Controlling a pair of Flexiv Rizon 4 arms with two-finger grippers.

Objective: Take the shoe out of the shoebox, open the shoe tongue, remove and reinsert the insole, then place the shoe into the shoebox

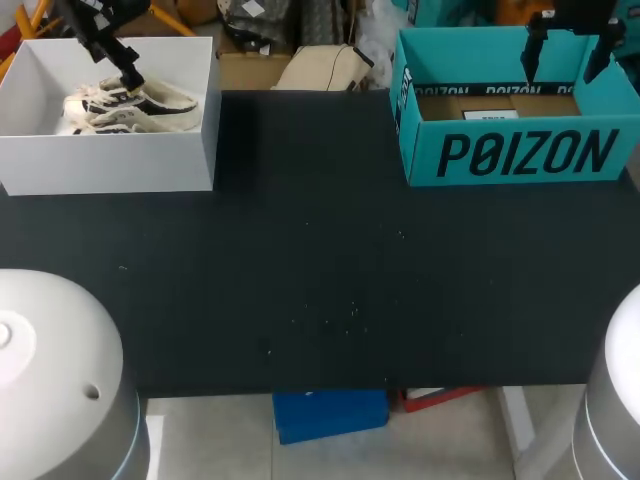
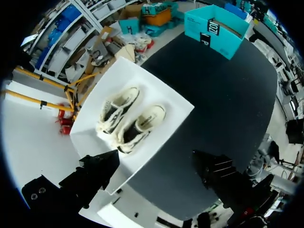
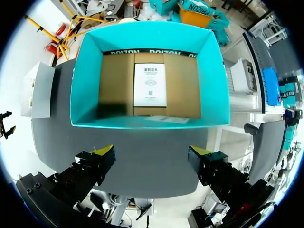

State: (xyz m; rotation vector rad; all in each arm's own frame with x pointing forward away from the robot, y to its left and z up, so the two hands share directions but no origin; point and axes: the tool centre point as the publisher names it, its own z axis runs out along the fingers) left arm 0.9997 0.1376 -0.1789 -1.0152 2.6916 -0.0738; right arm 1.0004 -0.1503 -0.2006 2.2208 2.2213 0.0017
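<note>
- The black bench (image 1: 320, 290) carries two open boxes at its far edge, well apart from each other: one at the left arm's side, one at the right arm's side.
- The white box (image 1: 110, 165) stands at the far left corner. In the left wrist view its pale floor (image 2: 175, 102) spreads out ahead of the left arm's fingers.
- The teal shoebox (image 1: 520, 155) stands at the far right, open at the top. In the right wrist view its walls (image 3: 85, 76) frame a brown cardboard floor with a white printed sheet (image 3: 149, 84) lying flat in the middle. There is no shoe in it.
- The pair of shoes (image 1: 130, 105), cream with dark panels, lies side by side inside the white box, soles down. In the left wrist view the pair (image 2: 130, 118) sits near the middle of the box floor.
- The left claw (image 1: 128, 72) hangs over the white box. Its fingers are spread wide in the left wrist view (image 2: 154, 164) and hold nothing. The shoes lie ahead of the fingers, apart from both.
- The right claw (image 1: 565, 50) hangs above the teal shoebox. In the right wrist view (image 3: 152, 152) its yellow-tipped fingers stand wide apart and grip nothing, with the shoebox ahead of them. The shoes are far off to its side, in the other box.
</note>
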